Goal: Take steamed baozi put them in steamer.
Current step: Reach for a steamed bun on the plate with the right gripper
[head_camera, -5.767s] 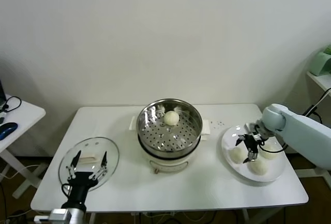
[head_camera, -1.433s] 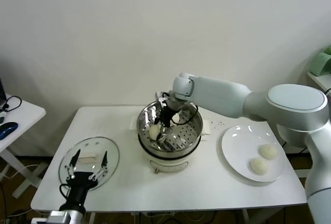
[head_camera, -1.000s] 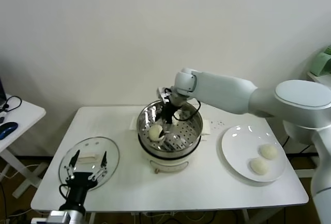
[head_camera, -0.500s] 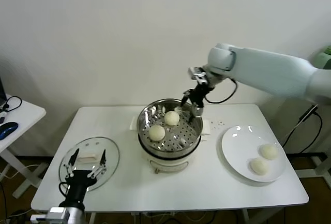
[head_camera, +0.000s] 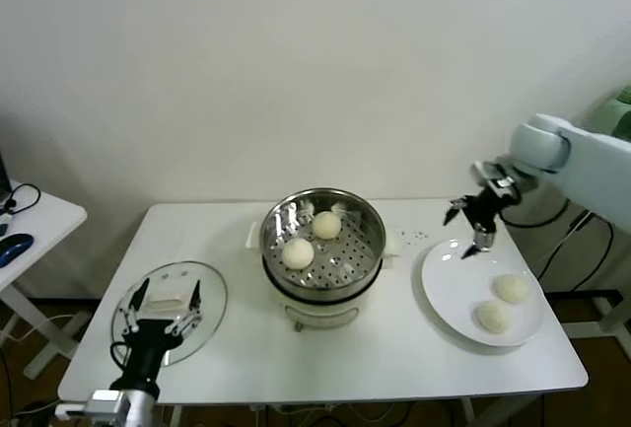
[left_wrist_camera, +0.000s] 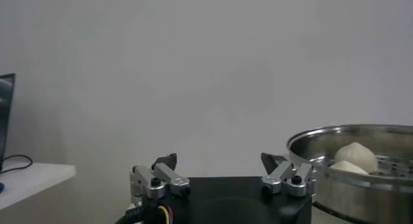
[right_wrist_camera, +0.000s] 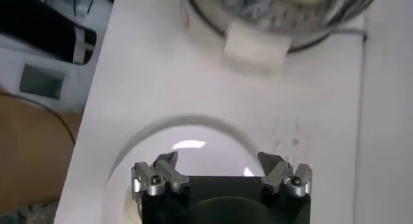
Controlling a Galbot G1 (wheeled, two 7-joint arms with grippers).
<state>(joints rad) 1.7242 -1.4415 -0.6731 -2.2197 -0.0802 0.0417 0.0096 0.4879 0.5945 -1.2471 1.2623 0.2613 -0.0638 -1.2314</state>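
While your right gripper (head_camera: 471,231) hangs above the far edge of the white plate (head_camera: 449,284), its fingers (right_wrist_camera: 161,173) are spread wide with nothing between them, and in the right wrist view you see the plate's rim (right_wrist_camera: 151,132) directly under them and the steamer's white side handle (right_wrist_camera: 253,46) beyond. You have two steamed baozi inside the steamer (head_camera: 279,216): one bun (head_camera: 326,224) sits toward the back of the perforated basket and the other bun (head_camera: 299,252) sits closer to the front and to the robot's left, the two near each other but apart. Two more baozi rest on the plate at the right end of the counter (head_camera: 237,358): one (head_camera: 512,288) lies toward the plate's right side and one (head_camera: 493,317) sits just in front of it, close to the plate's near rim. Your gripper is clear of both of them, over the bare part of the plate.

Your left gripper (head_camera: 158,302) is parked at the counter's near left corner, over the round glass lid (head_camera: 202,323), with its fingers (left_wrist_camera: 158,178) open and empty. From the left wrist view you look across at the steamer's shiny wall (left_wrist_camera: 348,193), where the tops of the two buns (left_wrist_camera: 355,157) show above the rim.
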